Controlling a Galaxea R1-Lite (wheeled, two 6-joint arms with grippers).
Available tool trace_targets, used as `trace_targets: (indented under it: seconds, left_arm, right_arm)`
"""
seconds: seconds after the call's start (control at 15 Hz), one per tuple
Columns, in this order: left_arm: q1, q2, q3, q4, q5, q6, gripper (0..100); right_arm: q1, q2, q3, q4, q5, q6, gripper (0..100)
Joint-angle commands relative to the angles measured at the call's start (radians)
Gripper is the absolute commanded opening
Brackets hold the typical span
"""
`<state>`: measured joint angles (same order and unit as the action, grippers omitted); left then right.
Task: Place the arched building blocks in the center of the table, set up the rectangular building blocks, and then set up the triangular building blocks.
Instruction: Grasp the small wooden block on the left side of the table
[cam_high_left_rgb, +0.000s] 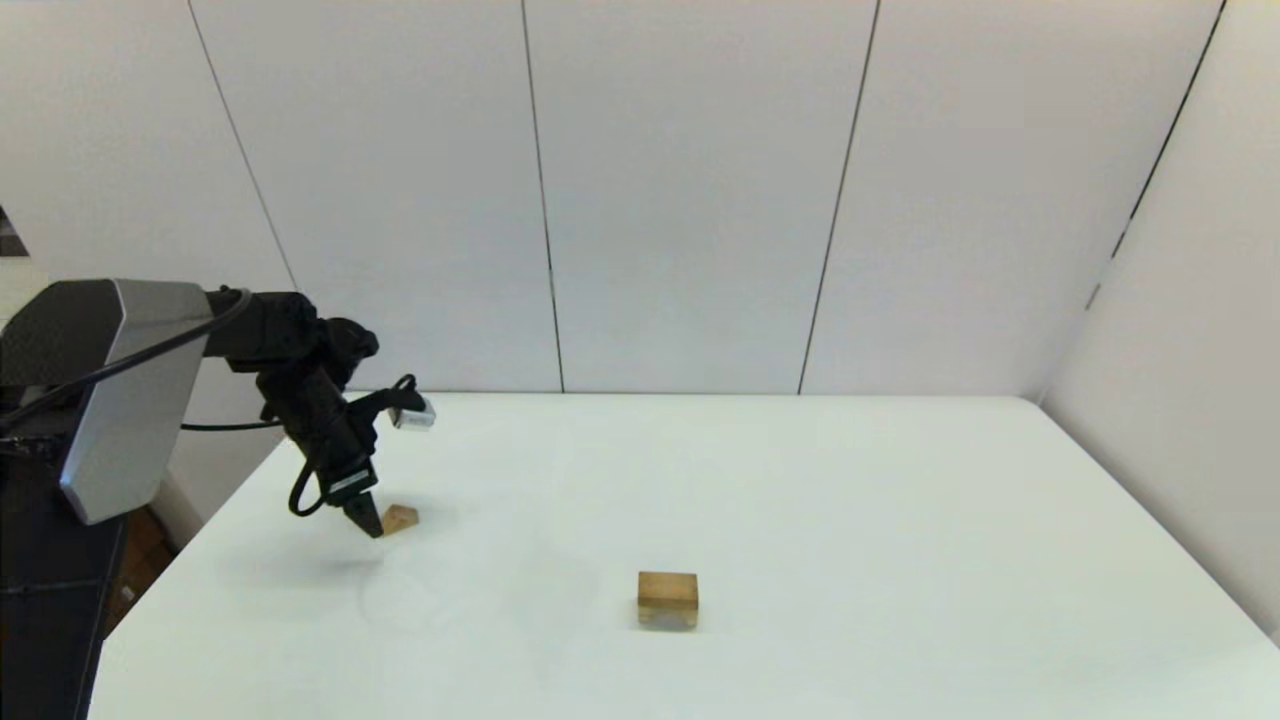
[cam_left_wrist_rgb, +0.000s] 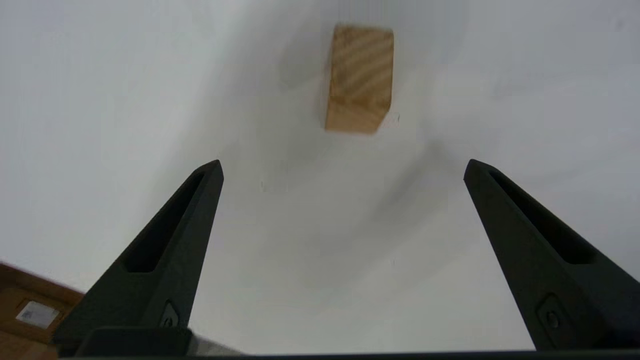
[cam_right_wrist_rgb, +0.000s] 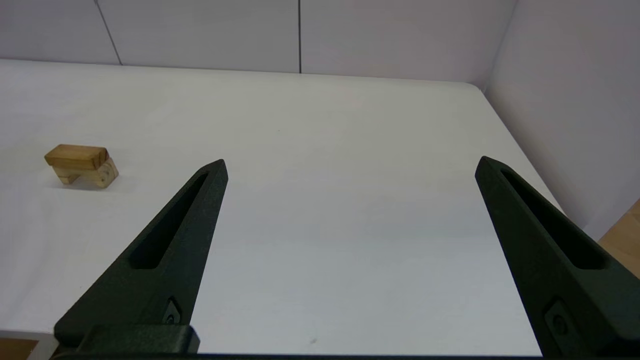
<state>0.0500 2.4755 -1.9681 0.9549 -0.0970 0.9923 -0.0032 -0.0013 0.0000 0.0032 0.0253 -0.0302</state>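
Observation:
On the white table (cam_high_left_rgb: 900, 500), the small tan triangular block (cam_high_left_rgb: 401, 518) lies at the left. My left gripper (cam_high_left_rgb: 366, 520) points down just beside it, close to the surface. In the left wrist view the wedge (cam_left_wrist_rgb: 359, 80) lies ahead of the gripper (cam_left_wrist_rgb: 342, 167), outside the wide-open fingers, which hold nothing. Near the table's middle the rectangular block (cam_high_left_rgb: 668, 584) rests flat on top of the arched block (cam_high_left_rgb: 668, 614). The right wrist view shows the same brick (cam_right_wrist_rgb: 77, 155) on the arch (cam_right_wrist_rgb: 103, 175), far from my right gripper (cam_right_wrist_rgb: 350, 162), which is open and empty over the right side.
The table's left edge runs close behind the left gripper, with a brown cardboard box showing beyond it. White wall panels (cam_high_left_rgb: 700, 200) stand along the far and right sides. My right arm is out of the head view.

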Motion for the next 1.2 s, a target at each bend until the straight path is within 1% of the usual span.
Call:
trace_targets:
  seconds: [0.07,0.8,1.2]
  left_arm:
    - [-0.006,0.026,0.000,-0.004,-0.043,0.006,100]
    - [-0.012,0.060,0.000,-0.011,-0.044,0.011,100]
    - [-0.032,0.083,-0.002,-0.070,-0.044,0.008,100]
  right_arm:
    - [0.000,0.000,0.002,0.000,0.001,0.000,100]
    - [0.000,0.000,0.002,0.000,0.001,0.000,100]
    - [0.000,0.000,0.002,0.000,0.001,0.000,100]
